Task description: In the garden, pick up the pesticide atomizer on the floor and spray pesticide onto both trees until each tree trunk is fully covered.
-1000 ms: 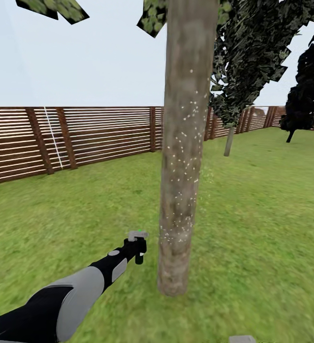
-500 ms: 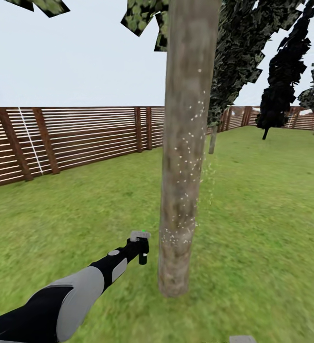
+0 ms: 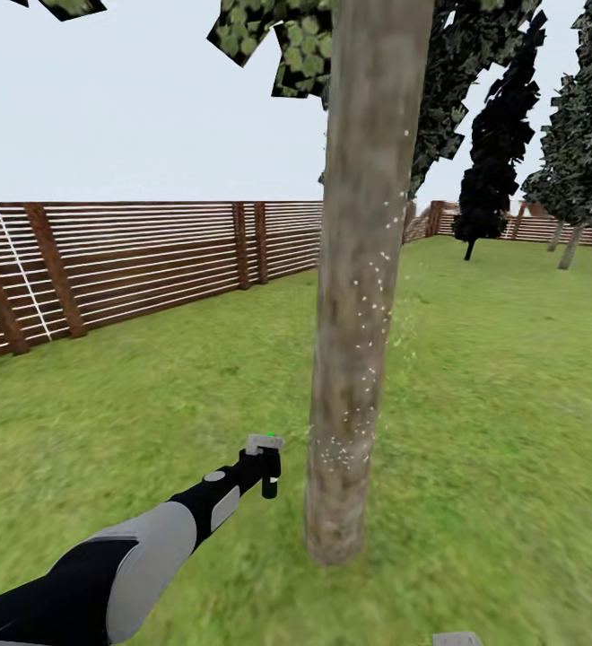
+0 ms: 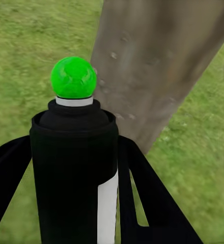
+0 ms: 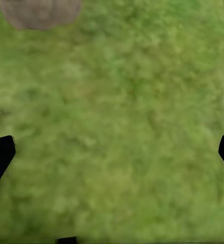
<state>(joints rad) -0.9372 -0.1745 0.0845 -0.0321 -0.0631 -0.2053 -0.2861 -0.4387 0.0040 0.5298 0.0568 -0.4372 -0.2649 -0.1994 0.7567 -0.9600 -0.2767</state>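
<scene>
Beside the tree trunk (image 3: 354, 296) on the lawn (image 3: 152, 377), the left gripper (image 3: 258, 468) held the pesticide atomizer (image 4: 76, 168) upright, its fingers (image 4: 147, 203) closed on the black body. The green-spotted head (image 4: 73, 77) sat just short of the trunk, which lay straight ahead and slightly right of the nozzle. White droplets speckled the bark's middle and lower stretch. The right gripper's fingers (image 5: 0, 155) were spread wide and empty over grass, so the left arm was plainly the nearer.

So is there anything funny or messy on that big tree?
Yes: the tree trunk is speckled with tiny white dots, mostly on its middle and lower part. They look like spray droplets from the pesticide atomizer in the left gripper. Nothing looks broken.
</scene>
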